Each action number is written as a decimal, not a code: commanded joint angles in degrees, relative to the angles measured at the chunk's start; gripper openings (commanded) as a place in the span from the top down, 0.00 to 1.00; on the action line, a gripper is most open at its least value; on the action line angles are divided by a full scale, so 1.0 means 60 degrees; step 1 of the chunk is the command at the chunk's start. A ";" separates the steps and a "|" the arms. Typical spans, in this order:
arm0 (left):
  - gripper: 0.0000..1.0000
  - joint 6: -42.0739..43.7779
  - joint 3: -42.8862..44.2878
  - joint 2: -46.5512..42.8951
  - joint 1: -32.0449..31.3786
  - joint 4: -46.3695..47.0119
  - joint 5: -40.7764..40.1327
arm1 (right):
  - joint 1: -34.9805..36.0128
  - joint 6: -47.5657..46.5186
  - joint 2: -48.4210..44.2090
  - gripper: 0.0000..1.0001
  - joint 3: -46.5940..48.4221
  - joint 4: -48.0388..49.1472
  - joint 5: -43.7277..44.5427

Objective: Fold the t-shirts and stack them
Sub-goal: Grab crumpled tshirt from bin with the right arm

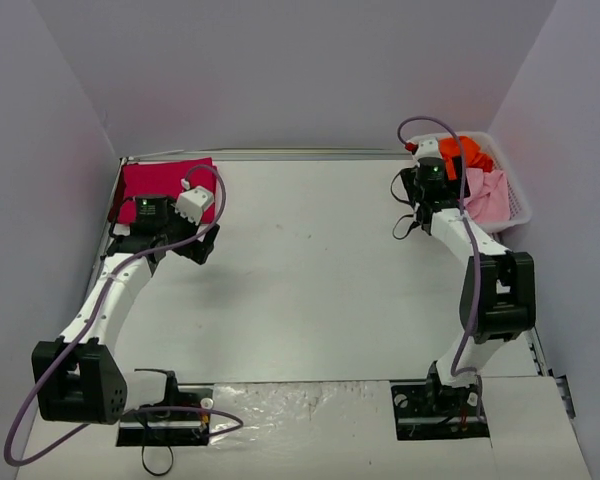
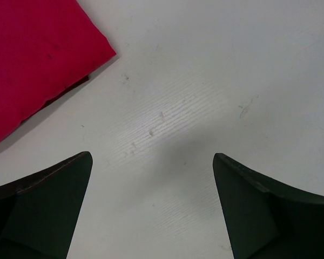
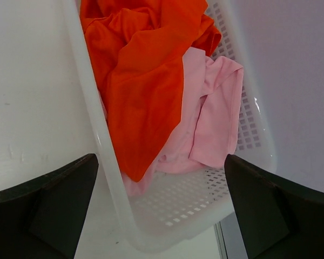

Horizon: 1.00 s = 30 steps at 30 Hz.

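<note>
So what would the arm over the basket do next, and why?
Probably the right gripper should dip straight down and pinch the orange t-shirt. Its jaws are open above the white basket, and the orange one lies on top of the pale pink t-shirt, so it comes out first. The magenta t-shirt already lies folded at the far left of the table.

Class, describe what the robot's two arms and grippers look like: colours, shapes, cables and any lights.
The left arm and right arm match: white links between boxy black joints, a green light near each wrist. A lilac left cable and right cable loop along them. The left gripper and right gripper each have two broad matte black fingers.
</note>
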 commanded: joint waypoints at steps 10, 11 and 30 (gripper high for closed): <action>0.06 0.0348 0.0092 0.0054 0.0200 -0.0243 0.0091 | -0.0426 -0.0161 0.4056 0.09 0.4079 0.0756 0.1016; 0.06 0.0363 0.0092 0.0068 0.0186 -0.0273 0.0091 | -0.0412 -0.0059 0.4175 0.11 0.4357 0.0653 0.1001; 0.06 0.0509 0.0137 0.0464 0.0361 -0.0478 0.0091 | -0.1334 0.1993 0.4116 0.17 0.5824 -0.0959 -0.1901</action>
